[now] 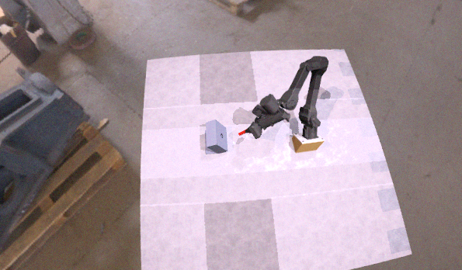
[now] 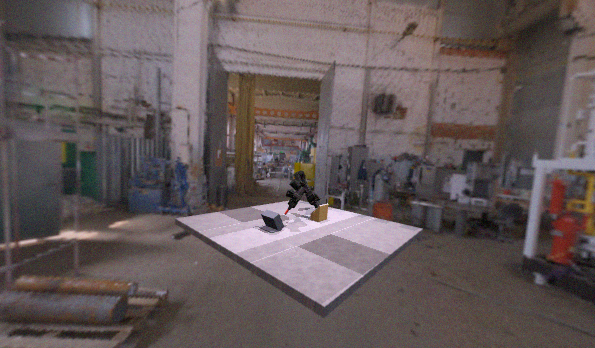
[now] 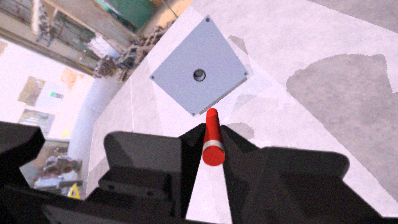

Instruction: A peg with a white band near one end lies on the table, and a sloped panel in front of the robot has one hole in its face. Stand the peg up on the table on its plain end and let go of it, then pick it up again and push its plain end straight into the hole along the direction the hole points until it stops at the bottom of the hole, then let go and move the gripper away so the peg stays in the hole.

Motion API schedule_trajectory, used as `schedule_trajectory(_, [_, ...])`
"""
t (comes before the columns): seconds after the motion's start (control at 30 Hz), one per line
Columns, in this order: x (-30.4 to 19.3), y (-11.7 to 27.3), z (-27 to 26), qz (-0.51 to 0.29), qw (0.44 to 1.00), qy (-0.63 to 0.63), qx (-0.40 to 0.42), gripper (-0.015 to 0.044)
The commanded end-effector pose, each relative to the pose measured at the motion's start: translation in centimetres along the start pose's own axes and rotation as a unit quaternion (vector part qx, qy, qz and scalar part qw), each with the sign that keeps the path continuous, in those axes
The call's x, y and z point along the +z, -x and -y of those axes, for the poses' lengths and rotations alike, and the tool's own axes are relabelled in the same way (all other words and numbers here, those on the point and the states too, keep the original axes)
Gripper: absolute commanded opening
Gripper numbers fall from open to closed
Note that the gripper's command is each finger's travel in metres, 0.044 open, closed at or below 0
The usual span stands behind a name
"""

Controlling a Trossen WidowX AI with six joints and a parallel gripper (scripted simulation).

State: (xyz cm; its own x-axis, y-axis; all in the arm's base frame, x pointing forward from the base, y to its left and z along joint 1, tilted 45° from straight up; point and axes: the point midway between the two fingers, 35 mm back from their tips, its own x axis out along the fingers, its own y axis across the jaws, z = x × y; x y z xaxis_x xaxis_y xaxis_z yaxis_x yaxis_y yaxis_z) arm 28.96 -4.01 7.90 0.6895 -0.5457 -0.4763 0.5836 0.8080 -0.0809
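A red peg [image 1: 241,133] [image 2: 286,212] [image 3: 213,132] is held tilted above the table. Its white band and near end face the wrist camera, and its plain end points away, down and toward the panel side. My gripper [image 1: 247,131] [image 3: 212,128] is shut on the peg; the fingers grip it beyond the band. The blue-grey sloped panel [image 1: 215,133] [image 2: 272,220] [image 3: 220,52] stands a short way in front of the peg, not touching it. Its one round hole [image 1: 221,136] [image 3: 199,75] is near the middle of the face, and in the wrist view lies above and slightly left of the peg's plain tip.
The arm stands on a yellow-orange base block [image 1: 308,146] [image 2: 319,213] on the opposite side of the gripper from the panel. The table [image 1: 173,155] [image 2: 288,250] has light and grey patches. Shadows of the arm fall near the panel.
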Motion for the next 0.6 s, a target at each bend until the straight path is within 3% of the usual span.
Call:
schedule_trajectory(0.0, [-0.06,0.07,-0.10,0.006,1.000,0.002,0.007,0.0000])
schedule_trajectory(0.57, [0.25,-0.34,-0.52,0.027,0.999,0.000,0.022,0.0000])
